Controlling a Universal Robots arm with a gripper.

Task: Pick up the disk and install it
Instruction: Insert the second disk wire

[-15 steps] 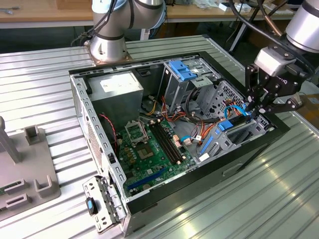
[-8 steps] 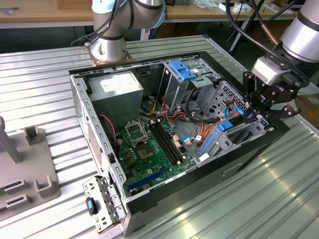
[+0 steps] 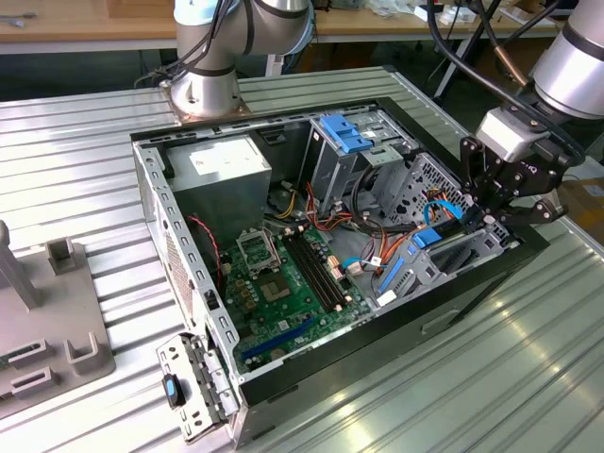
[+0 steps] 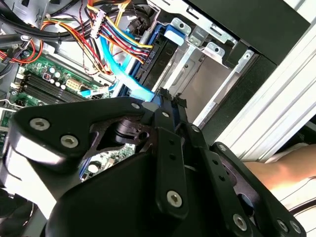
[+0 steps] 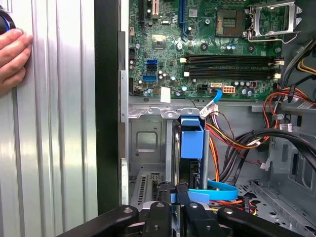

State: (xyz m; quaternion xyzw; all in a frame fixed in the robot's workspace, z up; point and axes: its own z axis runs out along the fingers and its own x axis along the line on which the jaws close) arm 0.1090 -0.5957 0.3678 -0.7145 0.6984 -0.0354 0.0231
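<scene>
The disk (image 3: 451, 247) is a dark slab with blue rails and a blue end tab (image 3: 427, 236). It stands on edge in the metal drive bay (image 3: 477, 253) at the corner of the open computer case on the exterior view's right. My gripper (image 3: 485, 215) hangs over the disk's outer end, fingers drawn together on its edge. In the first wrist view the blue tab (image 5: 191, 140) points toward the motherboard and the gripper (image 5: 173, 190) clamps the blue rail. The second wrist view shows the gripper (image 4: 165, 95) at the disk's blue rail (image 4: 148, 59).
The case (image 3: 189, 274) lies open on a ribbed metal table, motherboard (image 3: 283, 283) facing up. An upright cage with a blue latch (image 3: 344, 132) stands behind the bay. Coloured cables (image 5: 237, 143) crowd beside the disk. A person's hand (image 5: 12, 54) rests on the table outside the case.
</scene>
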